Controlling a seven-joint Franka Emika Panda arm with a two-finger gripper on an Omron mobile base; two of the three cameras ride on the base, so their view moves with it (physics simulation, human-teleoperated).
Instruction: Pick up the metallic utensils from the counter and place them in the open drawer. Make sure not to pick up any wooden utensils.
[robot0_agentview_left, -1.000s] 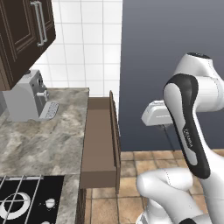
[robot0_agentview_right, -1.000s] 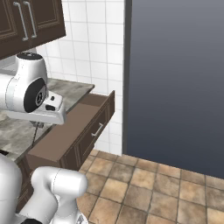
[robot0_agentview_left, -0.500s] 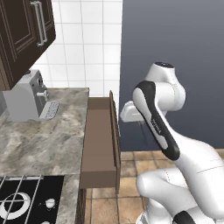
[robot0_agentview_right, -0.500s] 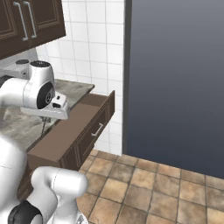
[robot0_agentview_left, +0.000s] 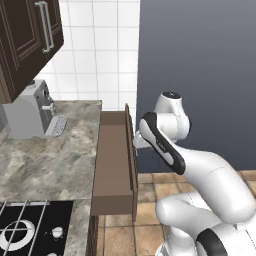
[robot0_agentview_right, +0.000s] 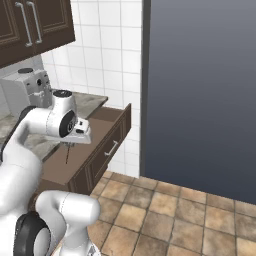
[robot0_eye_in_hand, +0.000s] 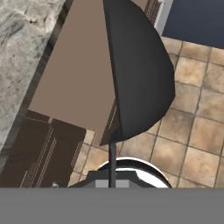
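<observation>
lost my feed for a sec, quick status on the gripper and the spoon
Gripper shut on metal spoon, spoon held bowl-up. Poised above the open drawer, not released. Nothing seen blocking the drop.

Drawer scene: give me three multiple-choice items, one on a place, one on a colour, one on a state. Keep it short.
1. Where does the coffee machine stand?
A. on the counter, at the tiled wall
B. inside the drawer
C. on the floor

2. What colour is the spoon in the hand view?
A. orange-brown
B. pale tan
C. dark grey

3. What state is the drawer in?
A. shut flush
B. pulled out, inside bare where it shows
C. pulled out, full of utensils

Answers:
1 A: the left base view shows it on the stone top under the wall cabinet.
2 C: the big bowl and slim handle, rising from the fingers, are dark grey.
3 B: both base views show it sticking out from the counter, with plain brown inside.
</observation>
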